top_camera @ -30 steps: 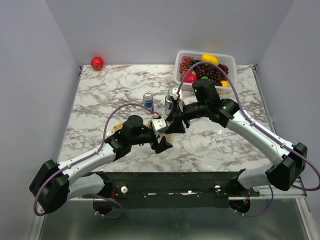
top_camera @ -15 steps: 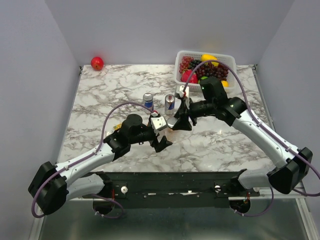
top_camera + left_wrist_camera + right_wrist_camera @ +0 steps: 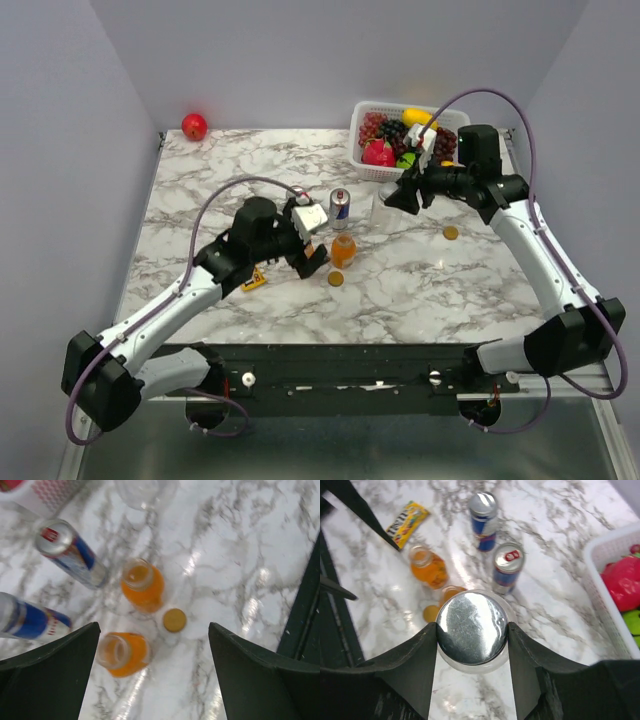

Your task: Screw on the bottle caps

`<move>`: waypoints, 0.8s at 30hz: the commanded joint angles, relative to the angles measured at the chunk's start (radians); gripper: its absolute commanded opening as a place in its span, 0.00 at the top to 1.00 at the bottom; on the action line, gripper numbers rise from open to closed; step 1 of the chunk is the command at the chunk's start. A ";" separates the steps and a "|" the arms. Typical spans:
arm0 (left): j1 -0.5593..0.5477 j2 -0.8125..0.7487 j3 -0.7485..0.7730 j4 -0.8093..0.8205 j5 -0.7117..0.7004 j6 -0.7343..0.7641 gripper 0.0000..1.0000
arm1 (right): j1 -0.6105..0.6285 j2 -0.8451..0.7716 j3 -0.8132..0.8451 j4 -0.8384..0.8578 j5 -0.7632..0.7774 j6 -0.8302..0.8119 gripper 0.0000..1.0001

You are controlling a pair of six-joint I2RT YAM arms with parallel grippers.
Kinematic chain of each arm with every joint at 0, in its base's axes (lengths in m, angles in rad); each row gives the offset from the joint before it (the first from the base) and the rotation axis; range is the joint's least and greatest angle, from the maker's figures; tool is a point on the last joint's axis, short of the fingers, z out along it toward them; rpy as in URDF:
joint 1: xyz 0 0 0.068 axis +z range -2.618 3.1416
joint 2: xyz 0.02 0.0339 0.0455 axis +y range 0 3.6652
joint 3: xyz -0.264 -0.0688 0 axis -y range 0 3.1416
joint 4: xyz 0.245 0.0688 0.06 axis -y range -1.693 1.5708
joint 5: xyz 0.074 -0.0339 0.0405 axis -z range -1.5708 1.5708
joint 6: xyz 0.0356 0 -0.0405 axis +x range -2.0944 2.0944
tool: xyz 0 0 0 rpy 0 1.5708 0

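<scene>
reaches in low from the near-left corner with the left arm (image 3: 170, 310), elbow bent, wrist tipped down over mid-bench (image 3: 200, 170). holds the left gripper (image 3: 152, 630) spread to its widest, with nothing in it, above two uncapped orange bottles (image 3: 142, 586) standing close together, an orange cap (image 3: 174, 620) lying flat just beside them. leaves a second cap (image 3: 451, 233) well apart, off to the right.

runs the right arm (image 3: 545, 260) up the right edge, then folds it left beside the basket (image 3: 365, 150). pinches the silver lid (image 3: 471, 625) by its rim in the half-spread right gripper (image 3: 471, 630), over the glass jar (image 3: 383, 208).

hides most of the jar under the lid in the right wrist view, showing only a glassy ring; crops it at the top edge of the left wrist view. possibly seated on the mouth, possibly just above it: cannot tell. shows only one bottle whole from above.
</scene>
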 commanded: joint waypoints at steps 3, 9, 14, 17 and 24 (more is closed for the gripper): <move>0.210 0.154 0.329 -0.149 -0.035 0.081 0.01 | -0.127 0.144 -0.070 0.219 -0.008 -0.040 0.75; 0.342 0.245 0.424 -0.129 -0.083 0.152 0.01 | -0.179 0.221 -0.124 0.348 -0.043 -0.070 0.72; 0.385 0.297 0.441 -0.094 -0.112 0.180 0.01 | -0.193 0.276 -0.149 0.408 -0.049 -0.086 0.69; 0.392 0.323 0.465 -0.108 -0.117 0.182 0.01 | -0.198 0.300 -0.158 0.417 -0.040 -0.084 0.66; 0.398 0.346 0.458 -0.082 -0.117 0.169 0.01 | -0.211 0.317 -0.214 0.467 -0.039 -0.069 0.52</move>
